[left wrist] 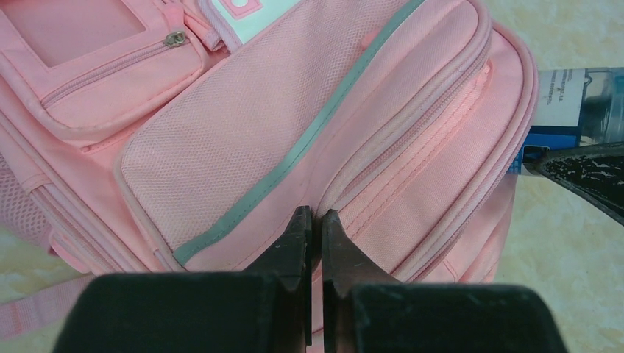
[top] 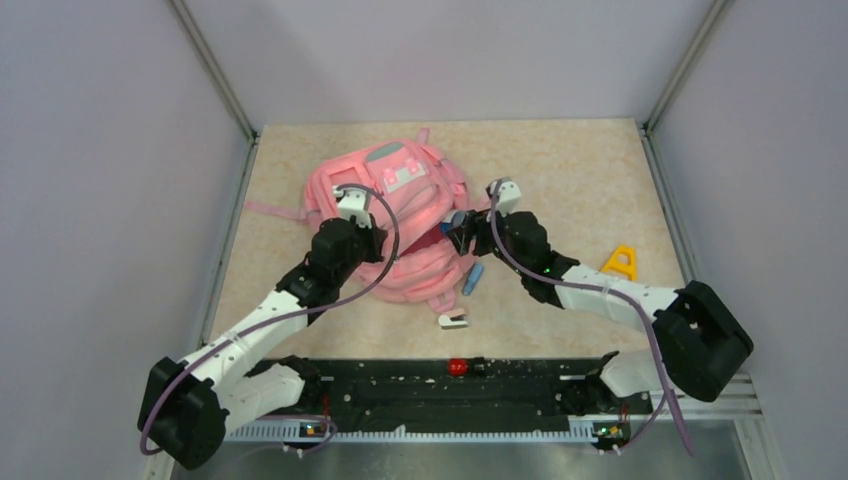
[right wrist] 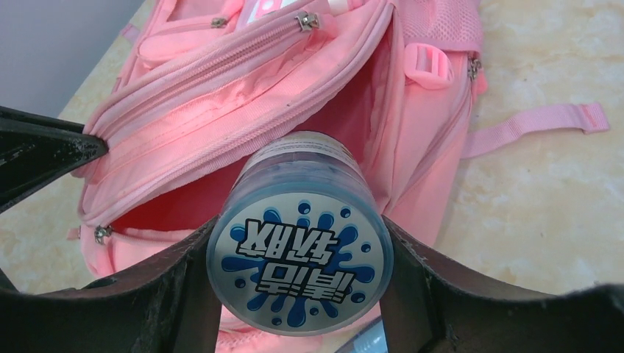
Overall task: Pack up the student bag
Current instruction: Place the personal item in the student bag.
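Holds student bag's flap open with left fingers (left wrist: 298, 243); grips blue-labelled canister (right wrist: 299, 257) in right fingers (right wrist: 154, 294) at bag's open mouth.

Your top view looks steeply down from high behind the near edge, taking in the whole counter (top: 580, 170). Your left wrist view rides close above the student bag (left wrist: 243, 140), facing forward past the left pincer (left wrist: 315, 215). Your right wrist view faces the bag's open mouth at close range; all three share that bag.
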You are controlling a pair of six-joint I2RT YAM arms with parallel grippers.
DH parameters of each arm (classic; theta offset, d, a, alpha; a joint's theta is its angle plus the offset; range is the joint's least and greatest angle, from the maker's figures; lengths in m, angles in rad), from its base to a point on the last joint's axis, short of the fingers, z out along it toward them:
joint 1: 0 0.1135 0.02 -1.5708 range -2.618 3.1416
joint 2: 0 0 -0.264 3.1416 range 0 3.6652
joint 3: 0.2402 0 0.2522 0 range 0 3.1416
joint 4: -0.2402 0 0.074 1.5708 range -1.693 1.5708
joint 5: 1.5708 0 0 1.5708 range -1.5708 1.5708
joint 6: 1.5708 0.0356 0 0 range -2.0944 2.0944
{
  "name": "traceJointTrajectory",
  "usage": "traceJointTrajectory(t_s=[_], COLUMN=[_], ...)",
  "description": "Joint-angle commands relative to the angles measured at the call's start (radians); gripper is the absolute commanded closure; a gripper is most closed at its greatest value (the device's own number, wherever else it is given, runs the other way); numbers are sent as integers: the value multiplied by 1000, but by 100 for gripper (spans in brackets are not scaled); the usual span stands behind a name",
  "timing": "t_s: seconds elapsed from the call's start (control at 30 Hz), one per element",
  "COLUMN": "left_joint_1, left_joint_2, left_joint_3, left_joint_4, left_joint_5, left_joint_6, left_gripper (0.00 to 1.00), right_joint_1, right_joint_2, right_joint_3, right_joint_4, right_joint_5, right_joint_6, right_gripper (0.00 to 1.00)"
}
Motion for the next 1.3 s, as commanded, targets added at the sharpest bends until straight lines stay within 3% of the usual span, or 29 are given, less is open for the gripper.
traceJointTrajectory(t_s=[0.0,0.3,0.53,0.73,0.83,0.9,0.97,1.03,1.27], left_joint_1=[13,21,26,30,31,31,35,36,40], left_joint_2=[-45,-39,-30,-19,-15,-14,-10,-2,22], left_joint_3=[48,63,77,84,88,87,86,90,100], left_joint_4=[87,84,81,78,70,67,68,66,58], left_joint_5=[-12,7,22,31,24,19,16,12,3], left_joint_6=[-8,-7,-6,-8,-6,-6,-8,-14,-27], left_gripper=[100,100,100,100,100,100,100,100,100], right_joint_1=[-2,12,12,12,13,13,13,14,14], right_joint_2=[46,258,471,632,685,699,697,679,540], right_joint_3=[13,10,33,189,264,280,270,233,118], right_joint_4=[307,722,853,853,807,772,754,756,662], right_joint_5=[-2,-55,-79,-161,-189,-187,-173,-162,-160], right_joint_6=[-11,11,-20,-36,-44,-66,-84,-98,-161], right_gripper=[100,100,100,99,85,68,44,31,18])
